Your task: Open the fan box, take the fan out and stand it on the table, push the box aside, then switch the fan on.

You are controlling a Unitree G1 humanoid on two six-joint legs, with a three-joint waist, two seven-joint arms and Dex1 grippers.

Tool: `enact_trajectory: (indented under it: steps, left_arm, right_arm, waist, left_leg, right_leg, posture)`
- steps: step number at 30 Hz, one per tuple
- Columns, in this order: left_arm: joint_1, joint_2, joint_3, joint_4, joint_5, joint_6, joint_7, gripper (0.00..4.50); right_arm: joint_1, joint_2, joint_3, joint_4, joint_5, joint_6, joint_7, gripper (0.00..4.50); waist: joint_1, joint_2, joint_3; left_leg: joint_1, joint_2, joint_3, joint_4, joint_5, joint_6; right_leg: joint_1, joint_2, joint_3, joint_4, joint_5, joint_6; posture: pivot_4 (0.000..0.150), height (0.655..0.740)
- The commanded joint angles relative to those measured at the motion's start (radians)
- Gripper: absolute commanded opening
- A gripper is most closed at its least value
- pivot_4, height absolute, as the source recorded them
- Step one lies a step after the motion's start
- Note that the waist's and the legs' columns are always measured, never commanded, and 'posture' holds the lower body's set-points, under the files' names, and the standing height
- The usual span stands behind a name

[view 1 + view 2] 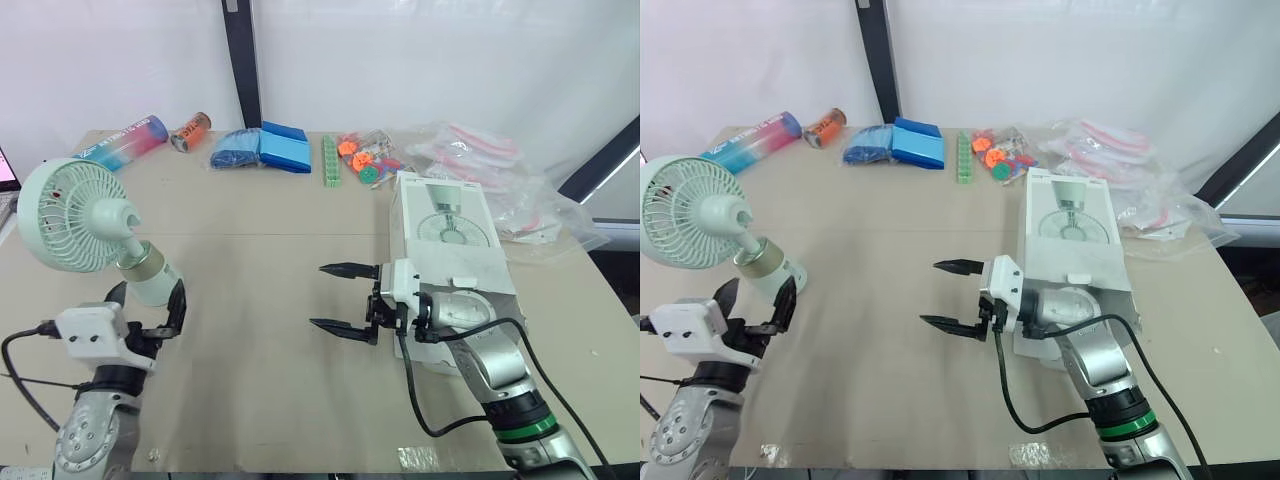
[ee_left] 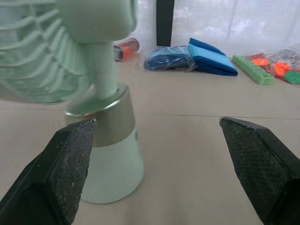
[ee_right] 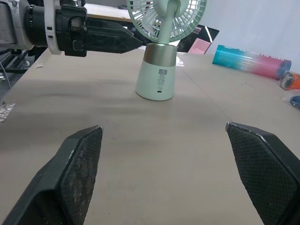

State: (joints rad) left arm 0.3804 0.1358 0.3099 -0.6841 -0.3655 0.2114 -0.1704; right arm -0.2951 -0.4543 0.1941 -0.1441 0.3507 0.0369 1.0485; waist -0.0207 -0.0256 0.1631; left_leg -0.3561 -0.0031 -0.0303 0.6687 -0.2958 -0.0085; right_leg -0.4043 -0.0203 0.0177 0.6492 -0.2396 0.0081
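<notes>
Left gripper (image 1: 148, 298) of mine has its fingers spread to either side of the mint-green desk fan's (image 1: 75, 215) base without clamping it. I judge that it has let go of the fan and is backing away from where the fan stands upright at the left of the table (image 1: 260, 220). My right gripper (image 1: 318, 295) hovers mid-table, fingers wide apart and empty, pointing at the fan, probably just waiting, while the white fan box (image 1: 450, 225) lies flat under my right forearm, out of the way.

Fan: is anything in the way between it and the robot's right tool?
Nothing visible. Just bare table lies between the right tool and the fan. The left tool sits beside the fan's base, off that path.
</notes>
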Motion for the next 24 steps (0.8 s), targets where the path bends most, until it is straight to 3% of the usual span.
enact_trajectory:
  steps: [1,11,24]
  left_arm:
    - [0.014,0.021,0.074,-0.002,-0.079,-0.015,-0.029,4.5]
    - [0.048,0.132,0.265,0.104,-0.196,-0.032,-0.128,4.5]
    - [0.053,0.342,0.441,0.137,-0.43,0.106,-0.214,4.5]
  right_arm:
    - [-0.023,0.006,0.001,-0.011,0.001,-0.027,0.016,4.32]
    - [-0.032,-0.006,-0.017,-0.003,0.005,-0.025,0.022,4.32]
    - [-0.016,-0.018,-0.012,-0.002,-0.011,-0.037,0.023,4.32]
  waist:
    - [0.0,0.0,0.0]
    - [-0.001,-0.001,0.0]
    - [-0.001,-0.003,-0.001]
  left_leg:
    - [0.0,0.0,0.0,0.0,0.0,0.0]
    - [0.0,0.0,0.0,0.0,0.0,0.0]
    - [0.0,0.001,0.0,0.0,0.0,0.0]
  right_leg:
    - [0.0,0.0,0.0,0.0,0.0,0.0]
    - [0.0,0.0,-0.001,0.0,0.0,0.0]
    - [-0.001,0.0,-0.001,0.0,0.0,-0.001]
  posture:
    - [0.15,0.74]
    - [0.15,0.74]
    - [0.15,0.74]
